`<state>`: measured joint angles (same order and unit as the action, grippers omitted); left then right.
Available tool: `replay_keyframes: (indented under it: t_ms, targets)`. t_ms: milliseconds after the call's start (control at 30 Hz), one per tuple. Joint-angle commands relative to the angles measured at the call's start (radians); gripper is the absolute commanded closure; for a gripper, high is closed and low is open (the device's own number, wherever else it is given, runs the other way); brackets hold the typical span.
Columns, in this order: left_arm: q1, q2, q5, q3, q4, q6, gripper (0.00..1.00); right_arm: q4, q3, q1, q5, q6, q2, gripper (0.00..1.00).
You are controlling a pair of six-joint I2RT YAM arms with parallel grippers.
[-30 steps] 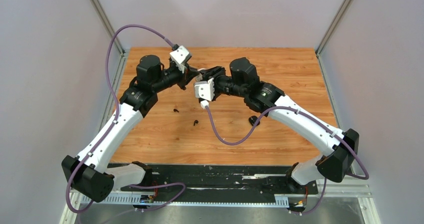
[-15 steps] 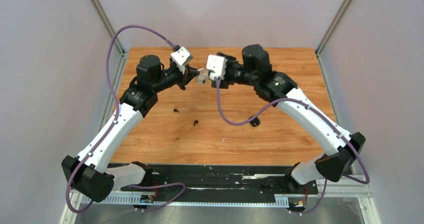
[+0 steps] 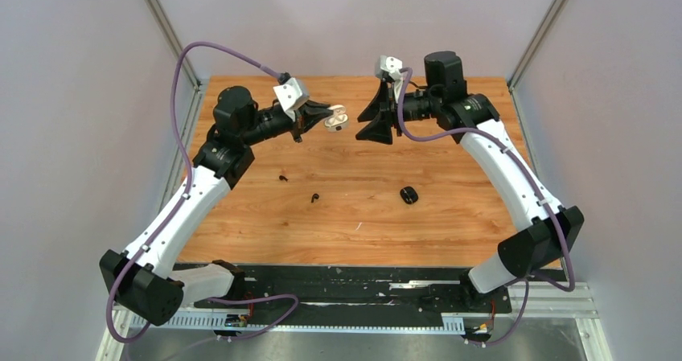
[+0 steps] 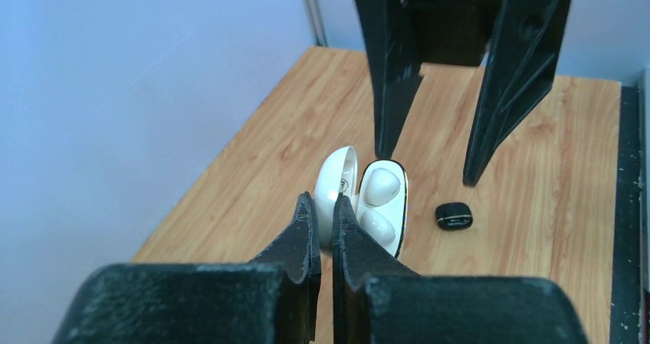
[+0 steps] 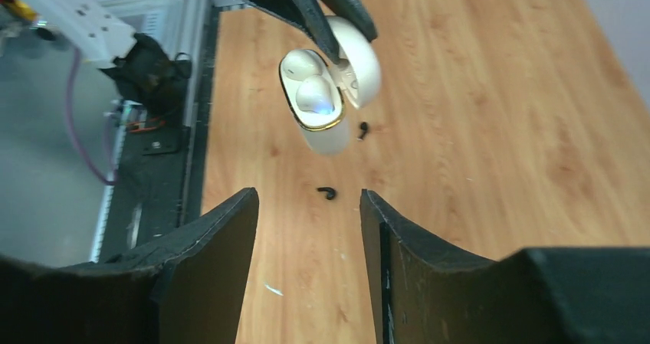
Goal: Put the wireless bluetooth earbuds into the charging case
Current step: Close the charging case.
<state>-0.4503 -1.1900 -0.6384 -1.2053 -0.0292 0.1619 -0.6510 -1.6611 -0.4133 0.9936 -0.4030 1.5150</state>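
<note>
An open white charging case [image 3: 335, 120] hangs in the air, my left gripper [image 3: 323, 117] shut on its lid. Two white earbuds [image 4: 382, 185] sit in its sockets; they also show in the right wrist view as white earbuds [image 5: 310, 80] inside the case [image 5: 328, 133]. My right gripper [image 3: 363, 128] stands open just right of the case, apart from it, with nothing between its fingers [image 5: 222, 237]. Two black earbuds [image 3: 283, 178] [image 3: 314, 198] lie loose on the wooden table; in the right wrist view one black earbud [image 5: 328, 193] lies below the case.
A small black case [image 3: 409, 194] lies shut on the table [image 3: 450, 216] right of centre, also seen as a black case [image 4: 454, 216] in the left wrist view. Metal frame posts and grey walls close in the table's sides and back.
My right gripper has let go near the white case, opened, and pulled back to the right. The left gripper still holds the case, shifted slightly right. The black case is now uncovered.
</note>
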Motion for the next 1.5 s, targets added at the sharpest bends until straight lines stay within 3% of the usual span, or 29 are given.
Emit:
replay_keyframes:
  t_ms: [0, 300, 600, 900, 1133, 1200, 1233, 1300, 1467]
  targets:
    - [-0.005, -0.007, -0.101, -0.051, 0.131, -0.045, 1.0, -0.003, -0.035, -0.004, 0.213, 0.046, 0.049, 0.46]
    - [-0.004, -0.024, -0.16, -0.072, 0.105, -0.073, 1.0, 0.063, -0.069, -0.009, 0.28, 0.129, 0.102, 0.41]
    - [-0.005, -0.042, -0.16, -0.061, 0.121, -0.107, 1.0, 0.15, -0.076, -0.017, 0.298, 0.246, 0.116, 0.44]
    - [-0.005, -0.054, -0.143, -0.062, 0.144, -0.132, 1.0, 0.177, -0.051, -0.019, 0.246, 0.302, 0.125, 0.6]
    - [-0.005, -0.042, -0.129, -0.06, 0.123, -0.129, 1.0, 0.21, -0.037, -0.019, 0.251, 0.34, 0.139, 0.9]
    - [-0.005, -0.038, -0.126, -0.065, 0.105, -0.127, 0.92, 0.21, -0.033, -0.018, 0.249, 0.335, 0.139, 1.0]
    - [-0.005, -0.034, -0.125, -0.073, 0.098, -0.127, 0.8, 0.21, -0.031, -0.018, 0.248, 0.332, 0.139, 1.0]
    - [-0.005, -0.028, -0.112, -0.089, 0.071, -0.131, 0.65, 0.21, -0.027, -0.017, 0.246, 0.328, 0.139, 1.0]
    - [-0.004, -0.021, -0.082, -0.16, -0.037, -0.126, 0.38, 0.21, -0.017, -0.015, 0.243, 0.313, 0.138, 1.0]
